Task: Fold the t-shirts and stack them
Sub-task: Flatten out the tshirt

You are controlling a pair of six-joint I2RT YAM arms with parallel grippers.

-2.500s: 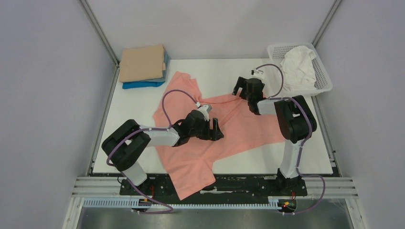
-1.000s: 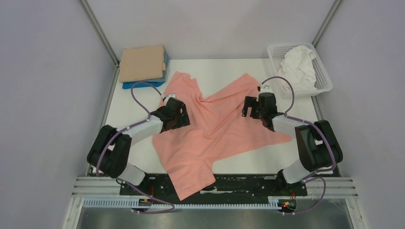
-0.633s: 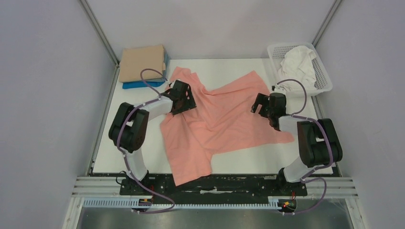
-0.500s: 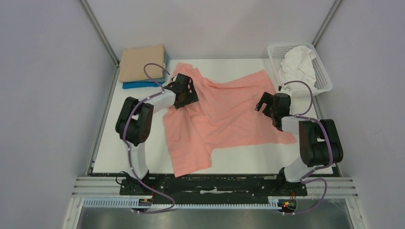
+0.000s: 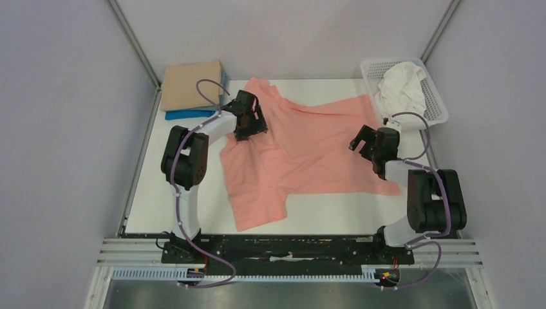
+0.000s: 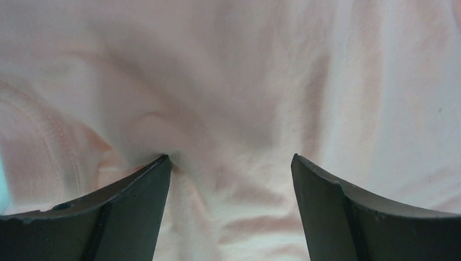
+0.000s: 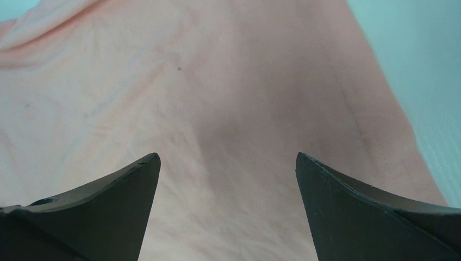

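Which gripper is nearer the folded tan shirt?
Left. The left gripper is over the pink shirt's edge beside the tan shirt; the right gripper is over the opposite edge, by the basket.

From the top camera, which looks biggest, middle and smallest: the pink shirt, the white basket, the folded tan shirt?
1. pink shirt, spread out, by far the biggest.
2. white basket.
3. folded tan shirt, clearly smaller than the basket.

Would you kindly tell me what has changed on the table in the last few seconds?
The left tool swept far-left and the right tool rightwards, both open, spreading the salmon-pink cloth t-shirt wider and drawing it back from the near edge. The folded tan t-shirt on the blue t-shirt and the white t-shirt in the white plastic lattice basket stayed put.
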